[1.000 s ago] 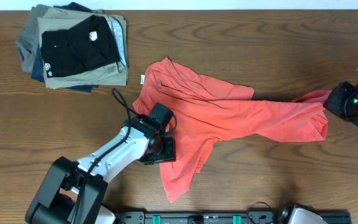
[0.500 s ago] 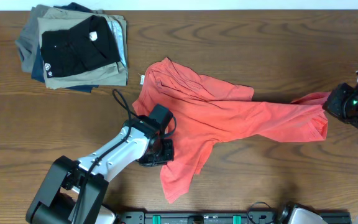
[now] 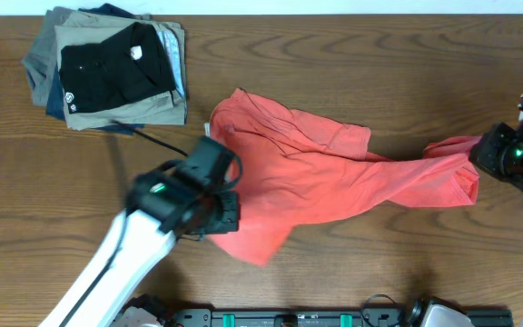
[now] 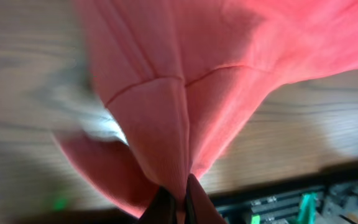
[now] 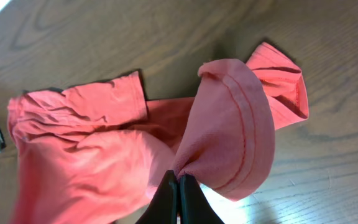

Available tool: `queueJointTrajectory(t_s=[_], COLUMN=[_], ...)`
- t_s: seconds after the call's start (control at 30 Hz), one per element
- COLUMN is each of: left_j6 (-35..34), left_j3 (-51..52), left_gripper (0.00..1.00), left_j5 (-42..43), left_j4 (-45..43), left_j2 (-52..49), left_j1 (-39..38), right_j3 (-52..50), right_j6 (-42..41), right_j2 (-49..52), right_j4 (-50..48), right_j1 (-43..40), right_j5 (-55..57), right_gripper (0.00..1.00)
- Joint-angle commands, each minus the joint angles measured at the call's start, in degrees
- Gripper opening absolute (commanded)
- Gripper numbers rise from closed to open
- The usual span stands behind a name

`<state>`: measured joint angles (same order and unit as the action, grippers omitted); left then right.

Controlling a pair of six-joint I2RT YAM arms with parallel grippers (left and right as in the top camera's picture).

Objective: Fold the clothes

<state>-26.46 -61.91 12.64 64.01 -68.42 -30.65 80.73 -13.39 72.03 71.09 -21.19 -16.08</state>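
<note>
While left claw (image 4: 179,198) and right claw (image 5: 179,188) (two, clamped) pinch it, one T-shirt (image 3: 334,173) stretches.

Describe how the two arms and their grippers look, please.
The left arm has a white link and a black wrist with a small green light; a thin black cable runs to it. The right arm shows a black wrist block, also with a green light. Both have slim dark fingers.

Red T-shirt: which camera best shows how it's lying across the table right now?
Overhead: the whole T-shirt shows, spread between the left hand and right hand. Left wrist shows only a pinched fold up close; right wrist shows the pinched hem and part of the body.
</note>
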Motion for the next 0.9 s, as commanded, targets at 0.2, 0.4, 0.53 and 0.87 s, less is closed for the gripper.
queueJointTrajectory(t_s=[0.2, 0.4, 0.53, 0.87], left_j6=[5.3, 6.4, 6.8, 7.4], left_j3=[-27.2, -49.4, -60.7, -67.7], left_gripper=[0.06, 0.06, 0.06, 0.06], left_j5=[-9.2, -14.9, -18.9, -26.3], left_j4=[11.8, 18.3, 19.6, 18.7], left_j2=[11.7, 11.5, 11.5, 10.0], left_j1=[-0.2, -0.2, -0.2, -0.2], right_j3=[10.1, 26.1, 37.6, 49.5], right_j6=[3.3, 4.9, 4.8, 1.2], right_j2=[-10.0, -9.0, -8.2, -3.6], right_j4=[8.3, 18.3, 22.6, 25.5], right_j1=[-0.5, -0.5, -0.5, -0.5], right_j5=[-0.8, -0.4, -0.2, 5.0], right_gripper=[0.01, 0.01, 0.01, 0.01])
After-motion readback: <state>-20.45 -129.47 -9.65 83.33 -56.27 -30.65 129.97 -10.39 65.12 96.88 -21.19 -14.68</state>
